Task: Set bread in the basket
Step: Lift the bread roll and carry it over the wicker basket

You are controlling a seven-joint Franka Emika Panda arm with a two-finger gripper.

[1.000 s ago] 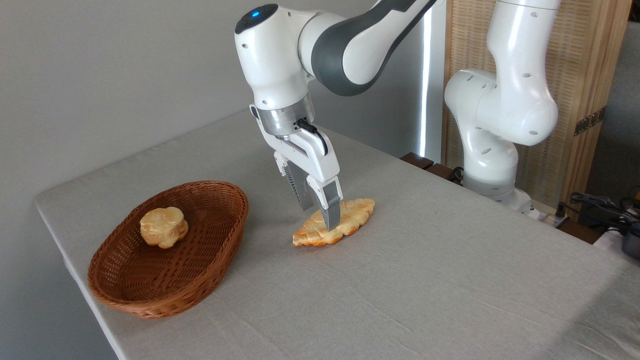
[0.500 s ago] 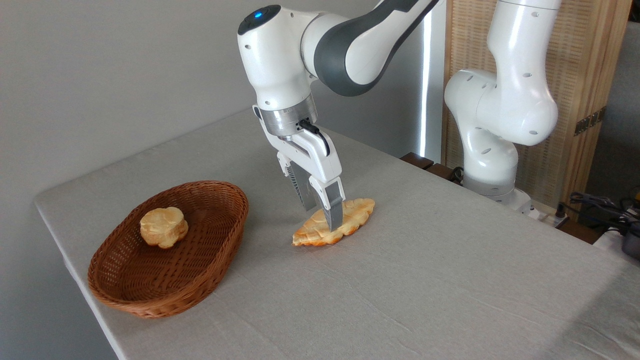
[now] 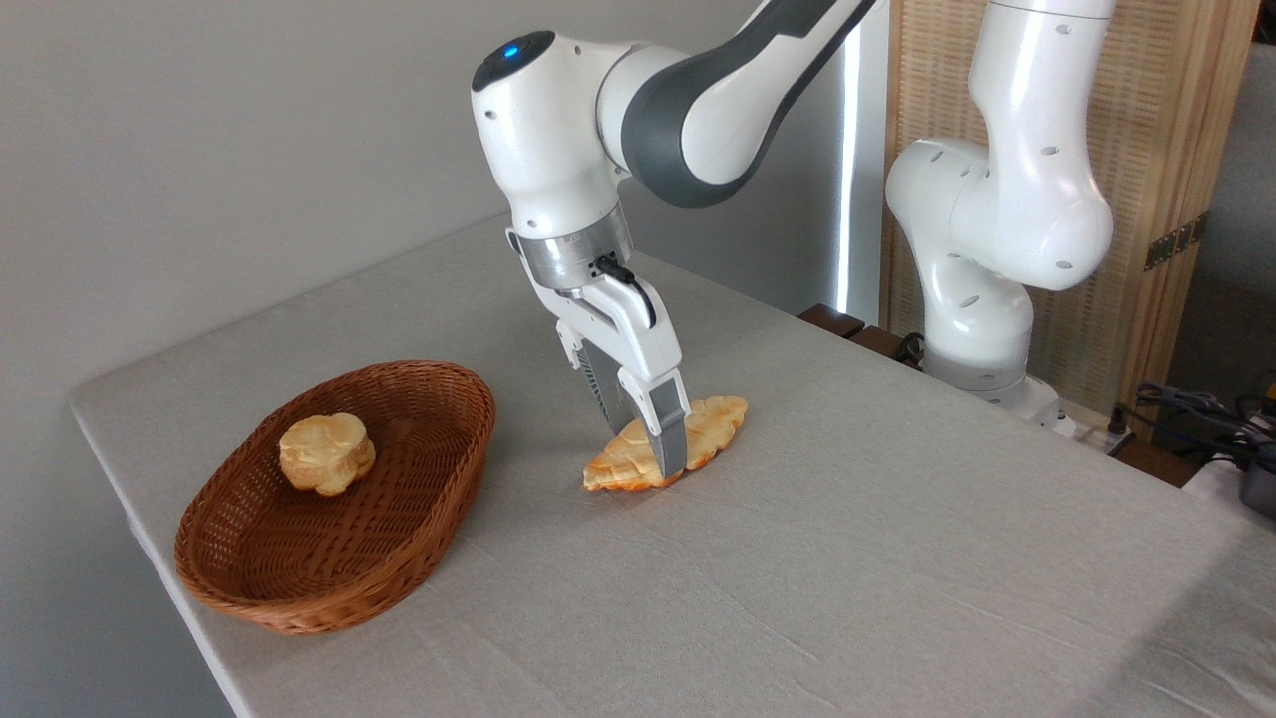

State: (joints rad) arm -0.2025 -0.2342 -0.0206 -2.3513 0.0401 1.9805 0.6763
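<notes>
Frame centre: the tool (image 3: 648, 439), fingers spread, straddles the bread (image 3: 666, 456) across its narrow width, one finger on the near edge, the other behind it. The bread lies flat on the bench (image 3: 847, 558), long axis running lower left to upper right. The basket (image 3: 439, 479), lower left, holds a bun (image 3: 326, 453).

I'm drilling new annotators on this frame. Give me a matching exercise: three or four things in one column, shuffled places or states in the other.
Things
1. long golden-orange leaf-shaped bread
2. small round pale-yellow bun
3. oval reddish-brown wicker basket
4. robot's two-finger gripper

States
A. near the table's left edge
B. fingers straddling the loaf
C. flat on the grey tablecloth
D. inside the basket

Pairs: 1-C, 2-D, 3-A, 4-B
</notes>
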